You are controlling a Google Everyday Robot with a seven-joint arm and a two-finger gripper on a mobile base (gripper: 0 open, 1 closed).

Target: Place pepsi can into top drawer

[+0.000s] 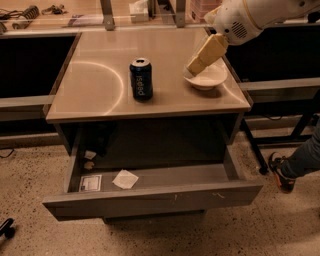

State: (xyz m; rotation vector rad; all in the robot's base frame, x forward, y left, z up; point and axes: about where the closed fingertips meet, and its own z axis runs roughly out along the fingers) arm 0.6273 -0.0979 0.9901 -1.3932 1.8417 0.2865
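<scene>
The pepsi can [141, 79], dark blue with a silver top and white lettering, stands upright on the beige counter [100, 95], a little left of centre. The top drawer [150, 197] is pulled open below the counter, with a white paper scrap [125, 179] and a sticker label [90, 183] inside. My gripper [196, 67] hangs from the white arm at the upper right, over the white bowl [207, 79], well to the right of the can and apart from it.
The white bowl sits on the counter's right side. A person's leg and shoe [287, 172] stand on the floor at the right. Black table legs [252, 145] stand beside the cabinet. Clutter lies on the far bench [50, 10].
</scene>
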